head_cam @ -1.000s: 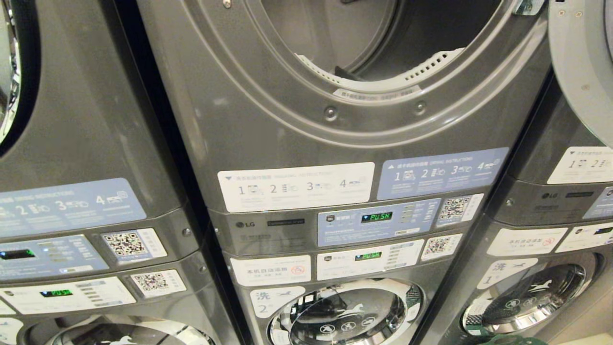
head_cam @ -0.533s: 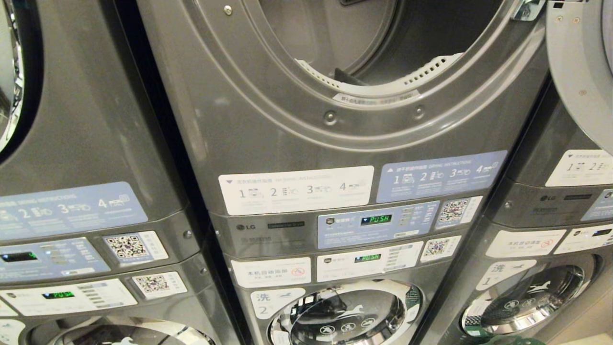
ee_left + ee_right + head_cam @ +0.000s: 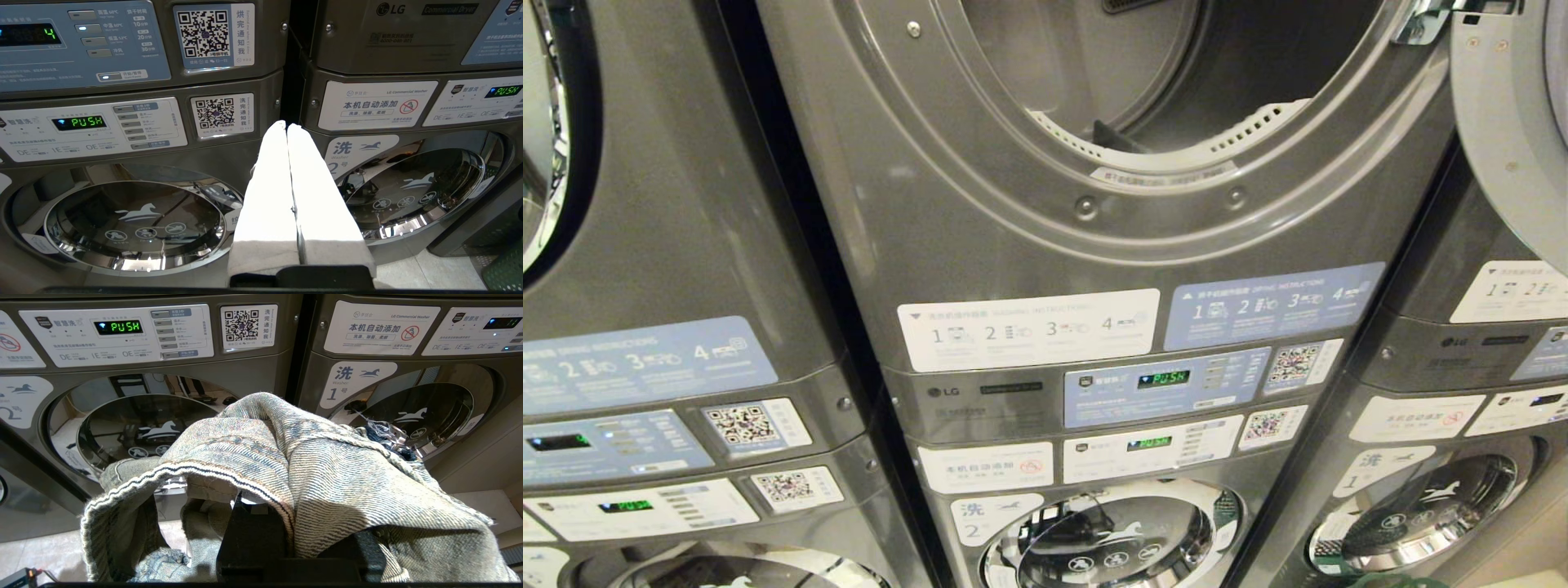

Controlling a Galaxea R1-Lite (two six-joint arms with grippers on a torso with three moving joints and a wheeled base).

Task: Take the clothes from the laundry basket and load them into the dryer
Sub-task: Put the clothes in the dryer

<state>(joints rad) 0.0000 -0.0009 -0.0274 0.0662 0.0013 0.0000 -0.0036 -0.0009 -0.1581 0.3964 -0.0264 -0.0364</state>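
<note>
Right gripper (image 3: 261, 539) clamps faded denim garment (image 3: 310, 473): soft, heavyish, floppy; grip probably at waistband fold. Left gripper (image 3: 292, 130) closed, empty. Dryer drum (image 3: 1176, 73) open above.

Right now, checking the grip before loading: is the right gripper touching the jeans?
Touching. The right wrist view shows the jeans draped over the right gripper, its fingers buried in the denim.

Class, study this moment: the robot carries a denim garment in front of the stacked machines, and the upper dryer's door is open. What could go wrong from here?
1. The denim garment drapes loosely over the right gripper, hiding its jaws; hanging folds could snag on the dryer opening's rim or slip free.
2. The open dryer door stands just right of the opening; a rising right arm might strike it.
3. The dryer opening sits high, above the control panels, so the garment may fall short.
</note>
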